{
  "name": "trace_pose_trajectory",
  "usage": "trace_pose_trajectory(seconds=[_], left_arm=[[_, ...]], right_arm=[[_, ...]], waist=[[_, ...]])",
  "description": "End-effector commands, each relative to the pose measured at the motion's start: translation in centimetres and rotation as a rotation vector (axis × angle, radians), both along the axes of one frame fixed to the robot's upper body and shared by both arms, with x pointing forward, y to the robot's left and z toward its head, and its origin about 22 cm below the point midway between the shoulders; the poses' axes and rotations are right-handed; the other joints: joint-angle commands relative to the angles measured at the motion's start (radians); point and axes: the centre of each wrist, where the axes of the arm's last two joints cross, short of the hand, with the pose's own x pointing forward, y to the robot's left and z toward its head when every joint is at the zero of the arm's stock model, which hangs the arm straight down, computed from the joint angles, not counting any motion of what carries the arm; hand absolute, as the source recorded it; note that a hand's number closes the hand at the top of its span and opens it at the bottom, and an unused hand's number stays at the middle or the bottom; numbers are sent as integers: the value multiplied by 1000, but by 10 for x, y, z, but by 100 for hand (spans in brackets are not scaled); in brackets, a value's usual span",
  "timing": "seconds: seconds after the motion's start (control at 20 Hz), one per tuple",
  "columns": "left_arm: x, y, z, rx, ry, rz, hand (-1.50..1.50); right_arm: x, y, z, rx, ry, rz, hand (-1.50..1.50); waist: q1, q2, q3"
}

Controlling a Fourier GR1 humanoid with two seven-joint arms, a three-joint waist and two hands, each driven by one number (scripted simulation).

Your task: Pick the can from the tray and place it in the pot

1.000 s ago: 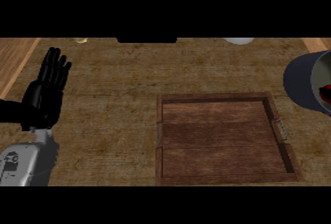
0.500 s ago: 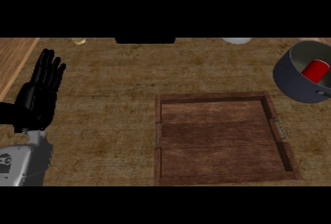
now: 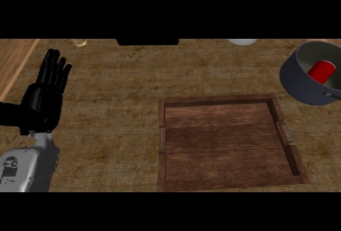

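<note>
At the counter's far right, the red can [image 3: 321, 71] lies tilted inside the grey pot [image 3: 300, 88]. The wooden tray [image 3: 228, 143] sits at centre, well apart from the pot. The left hand [image 3: 44, 97] rests at the left edge, fingers straight and raised, holding nothing.

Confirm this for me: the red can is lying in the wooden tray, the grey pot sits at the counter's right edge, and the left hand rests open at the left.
Not quite. The head view shows the red can inside the grey pot, not in the wooden tray, which holds nothing. The rest stands: the pot sits at the counter's right edge, and the left hand rests open at the left.
</note>
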Motion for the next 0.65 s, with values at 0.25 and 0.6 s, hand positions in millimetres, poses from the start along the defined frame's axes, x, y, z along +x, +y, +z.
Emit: trace_pose_trajectory(seconds=[0.25,0.6], left_arm=[[-7,5,-4,8,1,-16,0],[0,7,-5,5,-13,-6,0]], right_arm=[[-93,-4,-7,-25,-39,-56,-150],[-157,-1,-15,-37,-42,-67,-150]], waist=[[7,2,0],[5,3,0]])
